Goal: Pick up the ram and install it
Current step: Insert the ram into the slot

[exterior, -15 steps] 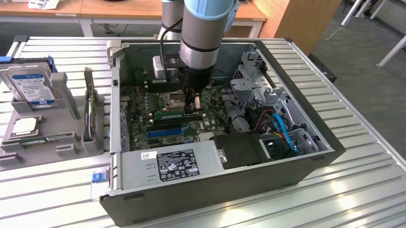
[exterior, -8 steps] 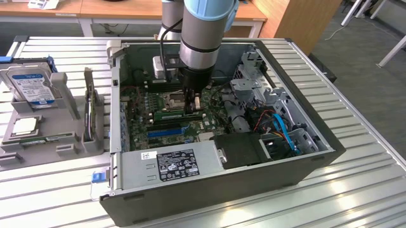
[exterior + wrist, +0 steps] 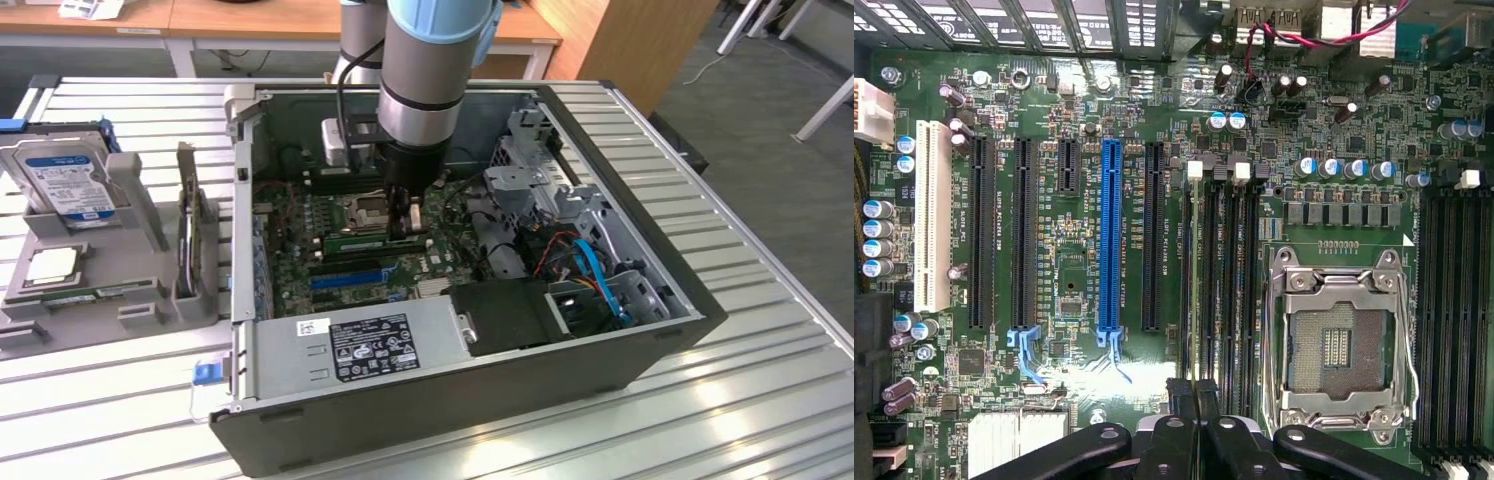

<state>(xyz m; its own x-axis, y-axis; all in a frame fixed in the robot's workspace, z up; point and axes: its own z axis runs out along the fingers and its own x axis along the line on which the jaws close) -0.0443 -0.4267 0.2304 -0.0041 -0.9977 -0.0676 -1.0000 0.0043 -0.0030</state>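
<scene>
Two black fingers [image 3: 1179, 402] pinched shut — gripper [image 3: 407, 234] by end of thin green ram [image 3: 358, 242], over long black mobo slots [image 3: 1220, 280].

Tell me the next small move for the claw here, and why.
Probably ease straight down a touch. The claw is shut and sits in line with the memory slots beside the empty CPU socket, inside the open PC case. Whether the ram is gripped or seated I cannot tell, so go slowly.
</scene>
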